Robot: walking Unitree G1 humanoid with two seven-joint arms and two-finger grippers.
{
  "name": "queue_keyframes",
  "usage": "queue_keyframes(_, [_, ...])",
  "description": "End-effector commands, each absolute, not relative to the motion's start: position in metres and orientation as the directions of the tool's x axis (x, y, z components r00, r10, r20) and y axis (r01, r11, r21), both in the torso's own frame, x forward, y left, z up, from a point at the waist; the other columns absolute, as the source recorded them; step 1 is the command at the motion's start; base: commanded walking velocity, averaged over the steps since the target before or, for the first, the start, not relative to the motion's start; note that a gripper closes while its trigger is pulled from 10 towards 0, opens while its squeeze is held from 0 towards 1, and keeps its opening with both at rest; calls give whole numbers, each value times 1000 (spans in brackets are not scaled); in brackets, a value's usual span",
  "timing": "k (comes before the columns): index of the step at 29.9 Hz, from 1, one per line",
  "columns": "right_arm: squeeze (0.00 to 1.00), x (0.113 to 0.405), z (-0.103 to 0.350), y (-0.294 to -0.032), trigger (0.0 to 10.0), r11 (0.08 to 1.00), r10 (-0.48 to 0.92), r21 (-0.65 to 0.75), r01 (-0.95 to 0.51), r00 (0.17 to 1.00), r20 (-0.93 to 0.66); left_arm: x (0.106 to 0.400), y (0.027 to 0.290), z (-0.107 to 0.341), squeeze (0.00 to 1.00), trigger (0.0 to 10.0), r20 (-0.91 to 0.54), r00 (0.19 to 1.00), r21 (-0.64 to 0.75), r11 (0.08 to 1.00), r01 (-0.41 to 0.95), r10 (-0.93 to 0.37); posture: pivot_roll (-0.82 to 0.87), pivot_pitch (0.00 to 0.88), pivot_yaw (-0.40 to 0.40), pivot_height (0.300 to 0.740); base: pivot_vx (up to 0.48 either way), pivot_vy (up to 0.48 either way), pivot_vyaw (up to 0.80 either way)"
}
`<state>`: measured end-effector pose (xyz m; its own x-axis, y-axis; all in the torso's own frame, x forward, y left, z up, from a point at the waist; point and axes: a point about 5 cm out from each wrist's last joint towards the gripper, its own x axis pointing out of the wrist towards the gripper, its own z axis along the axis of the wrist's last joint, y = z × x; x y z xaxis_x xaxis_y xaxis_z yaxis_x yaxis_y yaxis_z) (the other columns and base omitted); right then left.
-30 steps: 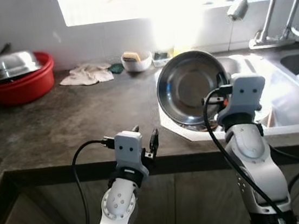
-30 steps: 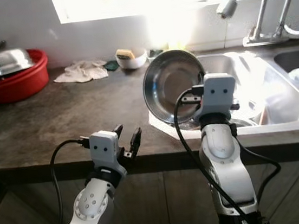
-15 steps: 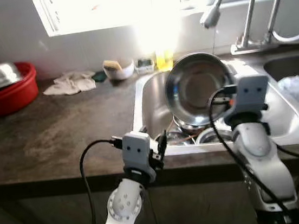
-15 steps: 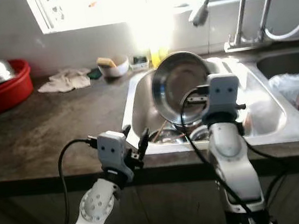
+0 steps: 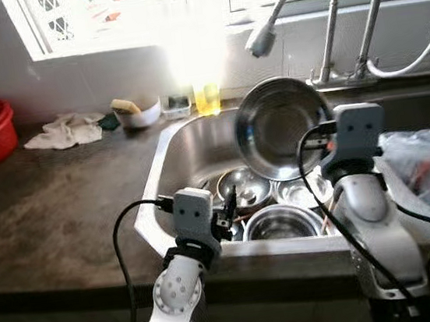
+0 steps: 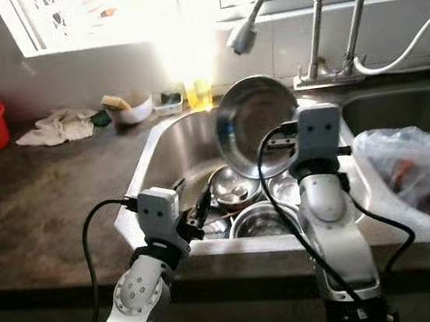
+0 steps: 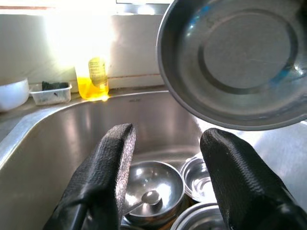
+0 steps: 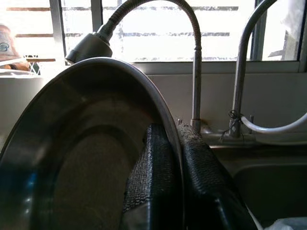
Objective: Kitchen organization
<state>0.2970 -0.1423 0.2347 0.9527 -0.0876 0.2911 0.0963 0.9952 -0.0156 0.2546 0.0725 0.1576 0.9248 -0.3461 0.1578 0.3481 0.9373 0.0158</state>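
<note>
Left eye view: small bowls (image 5: 254,195) crowd sink (image 5: 174,146) under held pan (image 5: 280,127).

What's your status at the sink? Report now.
Right gripper shut on steel pan, held on edge above the sink. Left gripper open, empty, at the sink's front rim. Bowls stacked below.
</note>
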Motion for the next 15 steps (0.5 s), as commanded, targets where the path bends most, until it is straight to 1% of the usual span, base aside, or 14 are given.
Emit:
queue_keyframes(1, [0,300,238,-136,10000,998,-52,-18,60,959,280,255,76,155,0,10000,148,932,12,943,332,-330,48,0,-6,740,0,0,0])
queue_keyframes(3, [0,310,238,-137,10000,997,-34,-62,50,972,234,254,75,154,0,10000,144,933,6,944,331,-328,44,0,-8,740,0,0,0])
queue_keyframes(6, [0,320,237,-139,10000,995,-26,-86,43,982,189,253,74,153,0,10000,141,934,2,944,330,-327,43,0,-10,740,0,0,0])
queue_keyframes(7, [0,328,236,-141,10000,994,-19,-100,35,987,160,253,74,153,0,10000,138,936,-6,944,329,-325,46,1,-11,740,0,0,0])
queue_keyframes(9, [0,330,235,-142,10000,994,-17,-104,33,988,153,253,74,153,0,10000,137,936,-8,944,329,-324,46,1,-11,740,0,0,0])
queue_keyframes(12, [0,348,222,-143,10000,986,31,-168,-21,998,52,249,75,150,0,10000,124,939,-14,946,325,-321,68,13,-24,740,0,0,0])
queue_keyframes(15, [0,356,216,-142,10000,983,54,-176,-52,999,3,248,77,150,0,10000,116,943,-16,949,315,-311,74,19,-29,740,0,0,0])
